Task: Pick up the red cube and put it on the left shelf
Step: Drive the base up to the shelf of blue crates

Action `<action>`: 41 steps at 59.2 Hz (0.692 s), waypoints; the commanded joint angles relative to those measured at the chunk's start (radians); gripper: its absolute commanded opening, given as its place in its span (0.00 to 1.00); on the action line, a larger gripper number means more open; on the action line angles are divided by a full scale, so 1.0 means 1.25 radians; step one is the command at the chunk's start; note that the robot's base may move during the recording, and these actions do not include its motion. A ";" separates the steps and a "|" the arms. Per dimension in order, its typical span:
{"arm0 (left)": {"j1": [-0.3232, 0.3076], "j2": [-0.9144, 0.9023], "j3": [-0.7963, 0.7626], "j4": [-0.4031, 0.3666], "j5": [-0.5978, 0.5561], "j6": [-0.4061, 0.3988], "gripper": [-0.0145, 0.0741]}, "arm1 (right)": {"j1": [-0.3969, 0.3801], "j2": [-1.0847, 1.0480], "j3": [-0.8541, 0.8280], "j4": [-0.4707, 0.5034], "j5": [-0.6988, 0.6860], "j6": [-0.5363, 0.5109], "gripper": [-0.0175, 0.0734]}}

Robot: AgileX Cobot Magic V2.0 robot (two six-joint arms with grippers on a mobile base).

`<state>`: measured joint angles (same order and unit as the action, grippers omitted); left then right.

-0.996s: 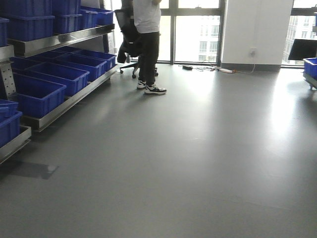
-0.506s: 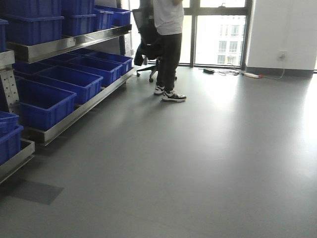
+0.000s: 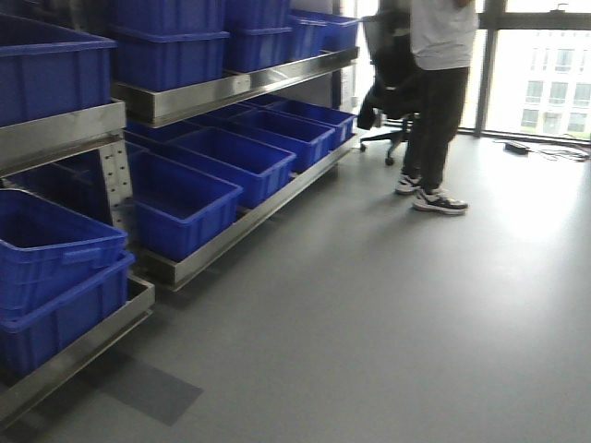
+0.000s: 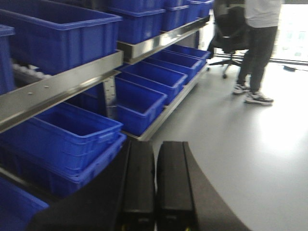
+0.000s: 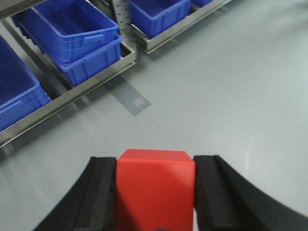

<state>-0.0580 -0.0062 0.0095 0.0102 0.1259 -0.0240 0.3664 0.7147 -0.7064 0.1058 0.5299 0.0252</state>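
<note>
The red cube (image 5: pixel 155 190) fills the bottom of the right wrist view, clamped between the two black fingers of my right gripper (image 5: pixel 155 166), held above the grey floor. My left gripper (image 4: pixel 155 149) is shut with its black fingers pressed together and nothing between them, pointing toward the shelf. The left shelf (image 3: pixel 222 92) is a steel rack with two levels, loaded with blue bins (image 3: pixel 180 198), along the left of the front view. It also shows in the left wrist view as the shelf (image 4: pixel 62 84) and in the right wrist view as the shelf (image 5: pixel 101 74) at the upper left.
A person (image 3: pixel 441 101) in a white top and dark trousers stands near a black office chair (image 3: pixel 392 69) at the far end of the rack, by the windows. A grey floor (image 3: pixel 388 314) stretches to the right of the rack.
The front view has swung left and drawn closer to the rack: the blue bins now fill the left half and the person has shifted to the right.
</note>
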 commanded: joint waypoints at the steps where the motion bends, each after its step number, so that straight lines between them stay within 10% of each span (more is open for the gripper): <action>1: -0.005 -0.014 0.018 -0.003 -0.069 -0.001 0.28 | 0.002 -0.001 -0.021 -0.003 -0.062 -0.005 0.26; 41: -0.005 -0.014 0.018 -0.003 -0.069 -0.001 0.28 | 0.002 -0.001 -0.021 -0.003 -0.062 -0.005 0.26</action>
<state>-0.0580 -0.0062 0.0095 0.0102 0.1259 -0.0240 0.3664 0.7147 -0.7064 0.1058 0.5299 0.0252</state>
